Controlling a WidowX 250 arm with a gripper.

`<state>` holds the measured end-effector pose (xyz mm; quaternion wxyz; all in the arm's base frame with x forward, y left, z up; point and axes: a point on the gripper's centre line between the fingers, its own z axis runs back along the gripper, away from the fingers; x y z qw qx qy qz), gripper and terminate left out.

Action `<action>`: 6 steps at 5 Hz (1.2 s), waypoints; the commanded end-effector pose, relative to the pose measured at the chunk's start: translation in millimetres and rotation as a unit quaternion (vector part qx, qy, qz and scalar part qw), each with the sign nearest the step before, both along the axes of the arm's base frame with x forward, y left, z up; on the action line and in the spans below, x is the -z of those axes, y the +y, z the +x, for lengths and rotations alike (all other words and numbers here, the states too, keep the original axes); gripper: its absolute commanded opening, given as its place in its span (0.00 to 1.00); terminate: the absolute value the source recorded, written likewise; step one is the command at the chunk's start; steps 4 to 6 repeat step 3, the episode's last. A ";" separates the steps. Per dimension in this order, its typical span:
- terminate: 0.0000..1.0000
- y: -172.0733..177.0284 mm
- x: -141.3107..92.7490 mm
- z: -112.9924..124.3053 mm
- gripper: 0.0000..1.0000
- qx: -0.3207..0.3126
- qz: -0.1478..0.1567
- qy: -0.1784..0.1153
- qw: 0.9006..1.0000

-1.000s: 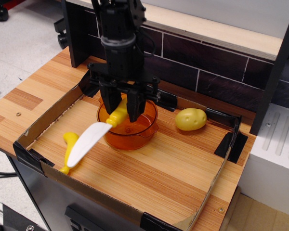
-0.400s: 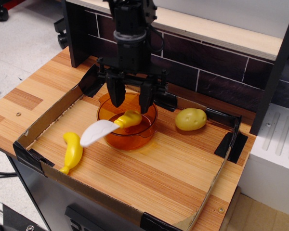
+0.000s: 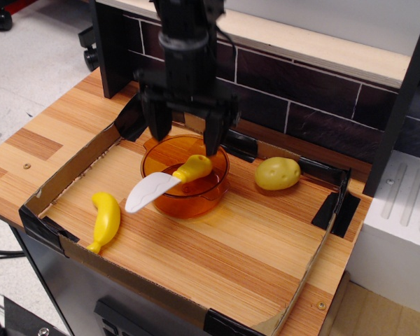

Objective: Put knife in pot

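Release step: gripper (image 3: 185, 133) jaws spread above pot (image 3: 185, 175); knife (image 3: 166, 183) handle inside, blade overhanging rim. Next: retract clear upward.

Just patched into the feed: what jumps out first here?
The black pincer hangs open just above the orange pot near the tray's back. The knife lies in the pot, yellow handle inside, white blade jutting over the left rim. A banana lies front left, a potato to the pot's right.
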<state>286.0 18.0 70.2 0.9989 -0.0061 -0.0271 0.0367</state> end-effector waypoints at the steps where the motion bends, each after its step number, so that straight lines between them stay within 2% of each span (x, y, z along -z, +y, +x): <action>1: 0.00 8.7 -71.6 -2.8 1.00 -0.009 -0.016 -0.113 0.993; 2: 0.00 8.7 -71.6 -2.8 1.00 -0.009 -0.016 -0.113 0.993; 3: 1.00 8.7 -71.6 -2.8 1.00 -0.009 -0.016 -0.113 0.993; 6: 1.00 8.7 -71.6 -2.8 1.00 -0.009 -0.016 -0.113 0.993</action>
